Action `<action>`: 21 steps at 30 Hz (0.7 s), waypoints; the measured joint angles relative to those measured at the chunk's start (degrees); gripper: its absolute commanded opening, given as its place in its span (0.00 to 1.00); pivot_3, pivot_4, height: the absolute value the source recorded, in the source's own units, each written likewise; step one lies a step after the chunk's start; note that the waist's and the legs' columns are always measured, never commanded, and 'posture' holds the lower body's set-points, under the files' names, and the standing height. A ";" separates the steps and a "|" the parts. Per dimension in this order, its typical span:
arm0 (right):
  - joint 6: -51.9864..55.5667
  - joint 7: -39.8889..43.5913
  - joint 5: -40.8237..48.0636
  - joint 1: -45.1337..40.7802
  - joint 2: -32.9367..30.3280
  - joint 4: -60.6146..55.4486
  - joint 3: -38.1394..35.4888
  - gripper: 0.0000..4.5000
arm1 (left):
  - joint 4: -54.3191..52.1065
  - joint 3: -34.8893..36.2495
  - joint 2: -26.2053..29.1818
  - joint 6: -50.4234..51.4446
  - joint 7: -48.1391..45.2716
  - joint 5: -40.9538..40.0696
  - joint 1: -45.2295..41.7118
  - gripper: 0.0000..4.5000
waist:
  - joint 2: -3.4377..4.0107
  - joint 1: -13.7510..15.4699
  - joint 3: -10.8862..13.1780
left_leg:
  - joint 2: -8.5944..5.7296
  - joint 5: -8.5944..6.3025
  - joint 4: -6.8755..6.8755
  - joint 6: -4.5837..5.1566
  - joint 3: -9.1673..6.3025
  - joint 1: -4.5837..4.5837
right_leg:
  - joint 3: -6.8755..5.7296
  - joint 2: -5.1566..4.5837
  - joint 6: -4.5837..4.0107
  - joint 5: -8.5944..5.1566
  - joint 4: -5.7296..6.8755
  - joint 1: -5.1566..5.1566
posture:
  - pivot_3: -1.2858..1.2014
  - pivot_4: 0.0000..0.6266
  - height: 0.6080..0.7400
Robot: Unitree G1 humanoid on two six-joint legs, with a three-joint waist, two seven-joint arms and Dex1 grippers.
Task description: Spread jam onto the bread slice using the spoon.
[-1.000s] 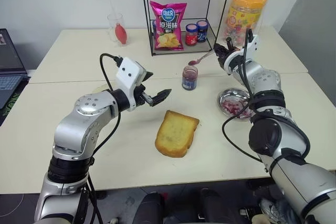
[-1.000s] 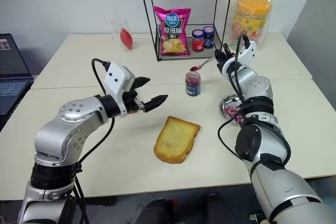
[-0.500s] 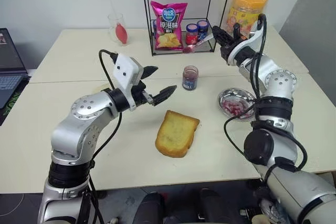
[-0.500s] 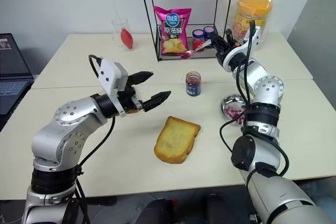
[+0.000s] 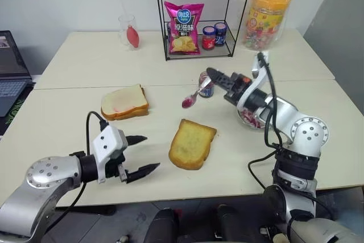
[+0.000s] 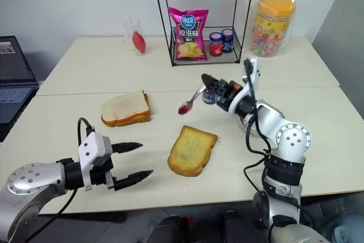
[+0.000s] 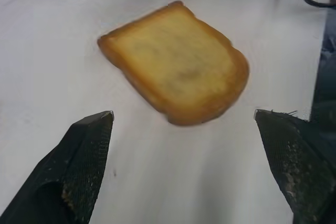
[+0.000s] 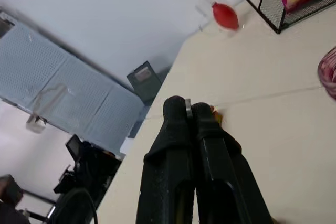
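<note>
Right tool (image 5: 211, 73) pinches thin metal spoon (image 5: 195, 94) — glossy jam (image 5: 186, 103) aboard.

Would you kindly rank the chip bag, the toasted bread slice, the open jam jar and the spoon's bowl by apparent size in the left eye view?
1. Toasted bread slice, though nearer the camera
2. Chip bag
3. Open jam jar, partly hidden
4. Spoon's bowl

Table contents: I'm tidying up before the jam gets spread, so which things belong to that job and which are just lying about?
Job:
- golden toasted bread slice
- small silvery metal spoon with dark red jam, in the right gripper
- small clear glass jam jar

Lying about:
- pale white-topped bread stack
- pink chip bag
- two lidded jars
- steel bowl
- orange-lidded candy tub
- black laptop
</note>
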 measured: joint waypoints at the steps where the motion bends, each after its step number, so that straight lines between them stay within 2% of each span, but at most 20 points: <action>1: -0.44 1.74 -2.08 2.11 -1.41 -1.00 2.89 0.00 | -1.08 -0.55 -0.09 -0.33 -0.02 0.02 0.35 1.00 | 0.00 0.02 0.00 | -0.01 0.00 0.00 0.00 0.02 -0.01 | 0.01 -0.03 -0.01 -0.01 -0.02 0.01 | 0.52 0.24 1.00; 6: -5.92 8.14 -11.76 7.79 -6.04 -2.71 12.09 0.00 | -1.23 -2.58 -1.55 -1.37 1.31 0.36 -0.67 1.00 | -0.01 -0.07 0.00 | 0.01 0.00 -0.01 0.00 0.05 -0.01 | -0.01 -0.01 0.15 0.06 0.00 -0.03 | 0.52 0.24 1.00; 9: -9.05 10.64 -15.69 9.56 -6.54 -2.81 15.30 0.00 | -0.84 -3.57 -2.10 -1.72 1.89 0.83 -2.09 1.00 | -0.01 -0.06 0.00 | 0.05 0.00 -0.04 0.00 0.02 0.00 | -0.04 0.05 0.20 0.08 0.04 -0.04 | 0.52 0.24 1.00; 14: -13.25 13.98 -21.29 10.75 -8.14 -5.08 19.89 0.00 | -0.26 -5.45 -2.90 -2.79 2.67 1.70 -3.78 1.00 | -0.01 -0.08 0.00 | 0.07 -0.01 -0.06 0.00 0.00 -0.01 | -0.05 0.08 0.21 0.08 0.06 -0.06 | 0.52 0.24 1.00; 21: -20.81 20.32 -31.97 11.03 -15.66 -10.66 27.79 0.00 | 1.26 -6.09 -2.90 -3.91 2.94 2.46 -3.88 1.00 | -0.03 -0.03 0.00 | 0.06 -0.01 -0.01 -0.01 -0.01 -0.01 | -0.05 0.07 0.20 0.07 0.02 -0.04 | 0.52 0.24 1.00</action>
